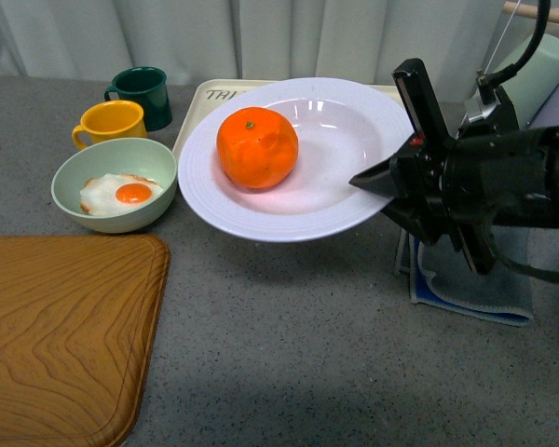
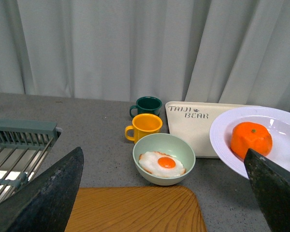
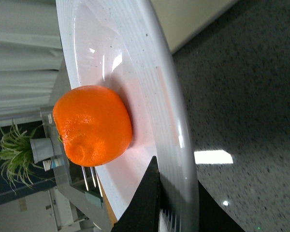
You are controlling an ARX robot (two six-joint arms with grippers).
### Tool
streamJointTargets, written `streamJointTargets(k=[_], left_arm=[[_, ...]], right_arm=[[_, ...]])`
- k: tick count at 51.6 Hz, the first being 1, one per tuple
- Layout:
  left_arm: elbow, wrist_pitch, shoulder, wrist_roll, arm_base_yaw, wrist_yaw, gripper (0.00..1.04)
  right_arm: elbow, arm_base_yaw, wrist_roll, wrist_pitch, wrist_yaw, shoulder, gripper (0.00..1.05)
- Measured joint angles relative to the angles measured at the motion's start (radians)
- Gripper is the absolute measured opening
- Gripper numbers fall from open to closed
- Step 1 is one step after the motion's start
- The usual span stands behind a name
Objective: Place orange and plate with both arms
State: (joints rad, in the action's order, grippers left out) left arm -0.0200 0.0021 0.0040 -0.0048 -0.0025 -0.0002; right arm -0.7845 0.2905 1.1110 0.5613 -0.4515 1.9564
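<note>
Plate is pinched at its rim by the right fingers, closed tight on it. It's held approx. level and, by its shadow, prob. clear of the tabletop, so the orange sits in the well w/o rolling. Left fingers are spread wide, nothing held, prob. because the orange is already delivered. Plate set-down is judged not yet done.
</note>
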Motion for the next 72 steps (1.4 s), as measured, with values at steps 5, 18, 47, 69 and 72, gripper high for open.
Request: streamJointTargets(k=[5, 18, 47, 69, 72], left_arm=[[0.0, 0.0, 0.0, 0.0, 0.0, 0.0, 0.98], [0.0, 0.0, 0.0, 0.0, 0.0, 0.0, 0.98], [0.0, 0.0, 0.0, 0.0, 0.0, 0.0, 0.98], [0.0, 0.0, 0.0, 0.0, 0.0, 0.0, 0.98], [0.0, 0.0, 0.0, 0.0, 0.0, 0.0, 0.98]], right_arm=[[-0.118, -0.007, 0.024, -0.032, 0.012, 0.088, 0.04], [-0.423, -0.001, 0.068, -0.15, 0.045, 0.292, 0.04], [-0.874, 0.012, -0.04, -0.419, 0.099, 0.535, 0.21], [-0.659, -0.005, -0.348, -0.341, 0.203, 0.299, 0.96], [-0.612, -0.005, -0.407, -0.306, 0.217, 0.248, 0.96]])
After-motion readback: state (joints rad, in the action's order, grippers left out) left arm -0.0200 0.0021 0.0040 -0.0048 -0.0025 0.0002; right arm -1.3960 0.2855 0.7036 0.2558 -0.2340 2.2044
